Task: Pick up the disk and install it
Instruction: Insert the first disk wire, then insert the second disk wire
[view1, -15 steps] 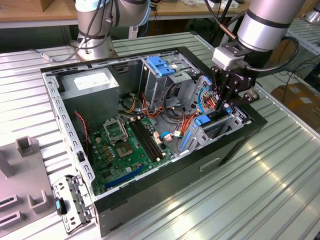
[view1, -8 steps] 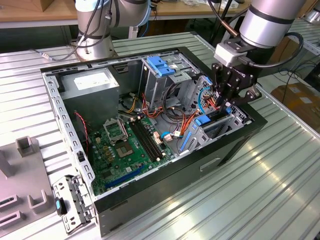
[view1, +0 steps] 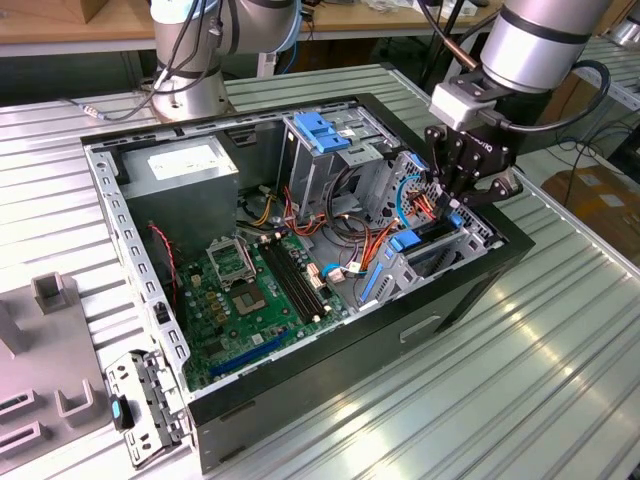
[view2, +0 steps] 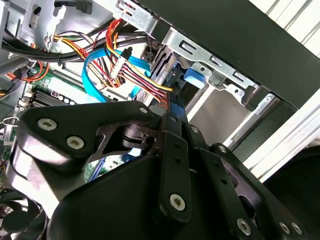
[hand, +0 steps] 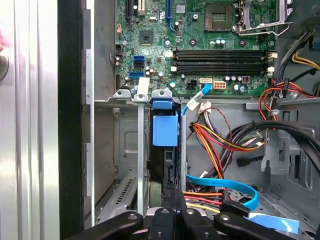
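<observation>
While I'm watching the feeds, the gripper (view1: 458, 205) is sitting down inside the open computer case (view1: 300, 400), right at the metal drive cage (hand: 125, 150) by the case's front wall. The disk (hand: 165, 131) is standing on edge in a slot of that cage (blue carrier end facing the motherboard (view1: 250, 300)), and the fingers (hand: 170, 210) are looking pinched narrow on its near edge, next to the cage's cable bundle.
</observation>
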